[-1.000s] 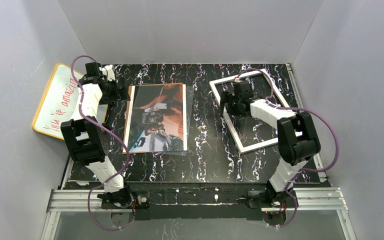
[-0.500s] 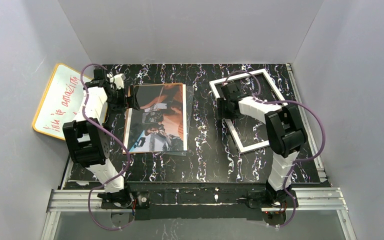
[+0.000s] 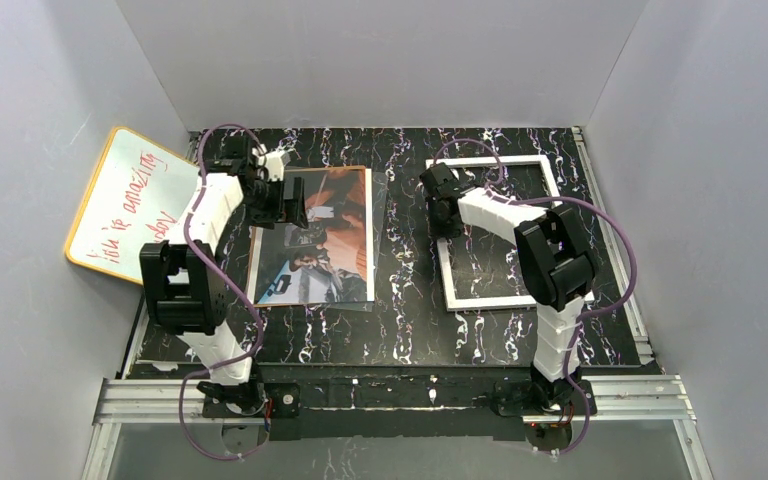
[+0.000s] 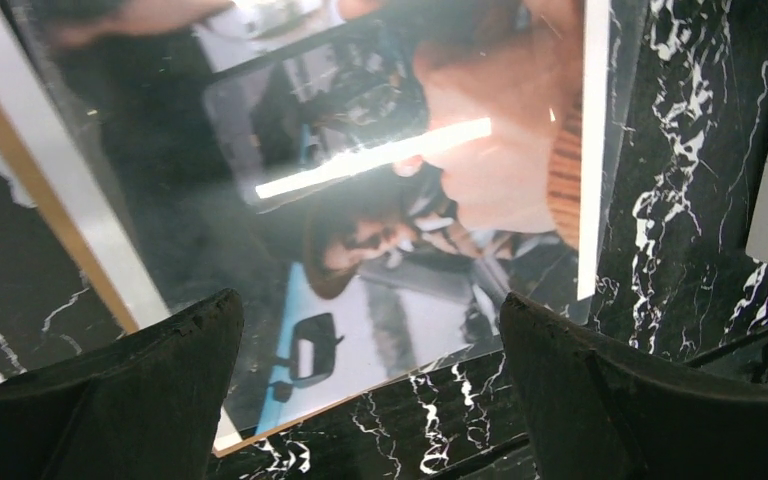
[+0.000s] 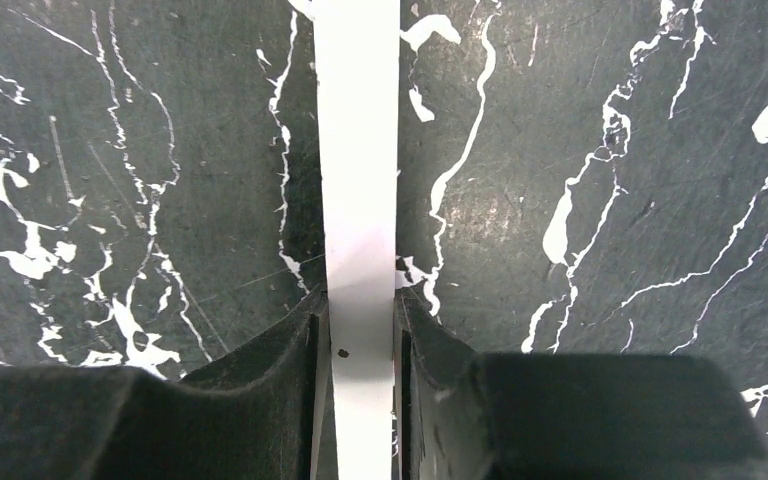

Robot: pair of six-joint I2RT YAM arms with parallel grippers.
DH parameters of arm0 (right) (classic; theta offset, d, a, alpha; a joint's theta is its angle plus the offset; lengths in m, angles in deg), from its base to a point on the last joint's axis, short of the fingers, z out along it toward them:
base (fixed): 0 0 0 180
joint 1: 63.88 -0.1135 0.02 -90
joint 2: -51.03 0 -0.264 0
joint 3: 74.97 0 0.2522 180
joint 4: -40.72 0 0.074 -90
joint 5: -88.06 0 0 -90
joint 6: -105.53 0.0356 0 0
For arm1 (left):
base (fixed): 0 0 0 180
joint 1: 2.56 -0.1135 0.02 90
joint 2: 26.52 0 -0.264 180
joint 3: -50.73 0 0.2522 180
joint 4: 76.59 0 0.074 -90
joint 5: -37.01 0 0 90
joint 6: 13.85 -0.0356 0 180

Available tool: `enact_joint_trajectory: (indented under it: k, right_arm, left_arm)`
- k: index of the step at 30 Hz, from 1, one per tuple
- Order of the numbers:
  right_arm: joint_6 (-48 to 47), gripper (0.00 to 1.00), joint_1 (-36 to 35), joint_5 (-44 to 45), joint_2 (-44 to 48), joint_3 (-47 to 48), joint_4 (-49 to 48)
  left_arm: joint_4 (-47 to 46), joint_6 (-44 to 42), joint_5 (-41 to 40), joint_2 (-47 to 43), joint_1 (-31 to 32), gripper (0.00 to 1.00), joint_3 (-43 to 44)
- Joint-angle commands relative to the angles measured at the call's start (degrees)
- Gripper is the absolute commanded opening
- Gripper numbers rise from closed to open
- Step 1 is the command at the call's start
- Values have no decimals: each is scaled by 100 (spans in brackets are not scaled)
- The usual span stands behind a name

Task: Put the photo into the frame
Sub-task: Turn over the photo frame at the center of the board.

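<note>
The right gripper (image 5: 360, 310) clamps the frame (image 5: 358, 150) rail; the left gripper (image 4: 370, 310) gapes wide above the photo (image 4: 390, 240); the whiteboard (image 3: 125, 205) partly reads "amazing".

One photo (image 3: 315, 240) lies centre-left in the overhead view, one white frame (image 3: 480, 302) at right, one orange-rimmed whiteboard (image 3: 120, 205) at far left. Two robot arms rise from the bottom edge: left arm (image 3: 210, 205), right arm (image 3: 487, 210).
</note>
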Motion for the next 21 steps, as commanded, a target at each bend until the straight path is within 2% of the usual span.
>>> enact_joint_trajectory:
  k: [1, 4, 12, 21]
  right_arm:
    - [485, 12, -178, -300, 196, 610, 284]
    - [781, 7, -284, -733, 297, 1070, 481]
    - [1775, 1, -415, -2057, 595, 2322, 569]
    - [3155, 1, -429, -3220, 1033, 2961, -390]
  left_arm:
    - [253, 27, -11, -288, 414, 98, 91]
    - [256, 99, -12, -250, 578, 98, 154]
    - [320, 144, 100, -201, 743, 98, 379]
    - [700, 188, 286, -263, 777, 98, 1176]
